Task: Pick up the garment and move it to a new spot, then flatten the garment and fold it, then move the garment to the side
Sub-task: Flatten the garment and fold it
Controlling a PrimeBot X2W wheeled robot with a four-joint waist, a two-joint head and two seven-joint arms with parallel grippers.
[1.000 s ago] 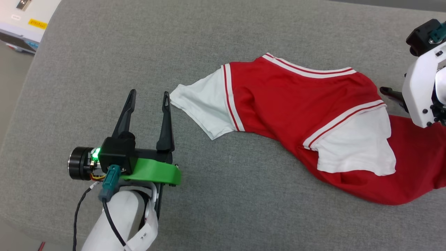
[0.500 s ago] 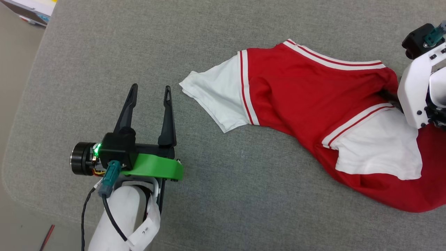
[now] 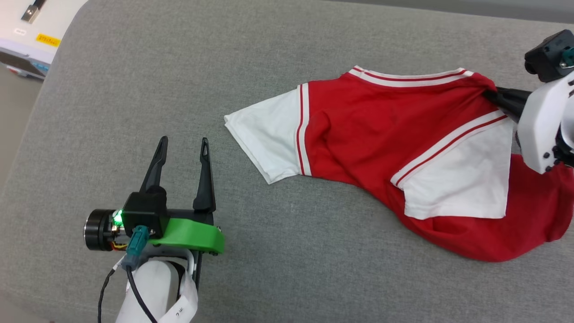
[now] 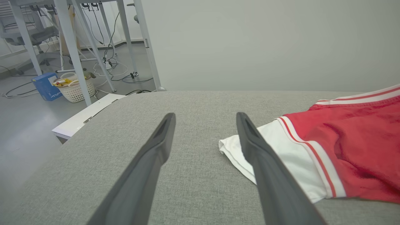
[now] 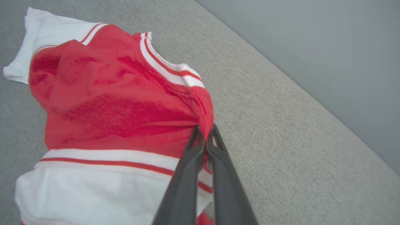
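Red garment (image 3: 367, 125) pinched nr collar by R gripper (image 5: 204, 131); L gripper (image 3: 184, 141) spread, empty.

Bright, diffuse light falls evenly on the grey cushion (image 3: 134, 89), leaving only faint, soft-edged shadows beneath the garment (image 3: 358, 134). In the right wrist view the red cloth is smeared with blur, and the left gripper's (image 4: 205, 114) near fingers (image 4: 265, 175) look soft in its wrist view.
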